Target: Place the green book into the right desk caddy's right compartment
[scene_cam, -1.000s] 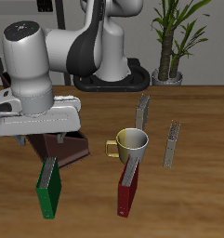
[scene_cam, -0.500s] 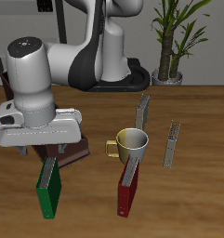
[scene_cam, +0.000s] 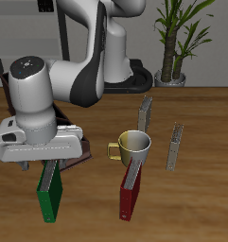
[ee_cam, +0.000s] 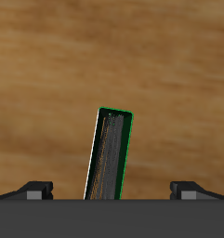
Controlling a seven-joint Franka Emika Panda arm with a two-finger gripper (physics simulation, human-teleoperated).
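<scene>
Green book upright near desk front edge, top edge between fingers spread wide, untouched. Red book well apart; bare desk between. Caddy just behind.

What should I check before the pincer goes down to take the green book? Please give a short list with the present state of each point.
1. Green book stands upright on the table, free to take: ok.
2. Pincer is above the book's top edge: ok; in the wrist view the book lies between the two fingertips.
3. Pincer open wide enough for the book: ok, the fingertips stand well apart.
4. Pincer already touching the book: no, the wrist view shows a gap on both sides of the book.
5. Red book and mug away from the descent path: ok.
6. Right desk caddy free to receive the book: cannot tell, the arm covers most of it.
</scene>
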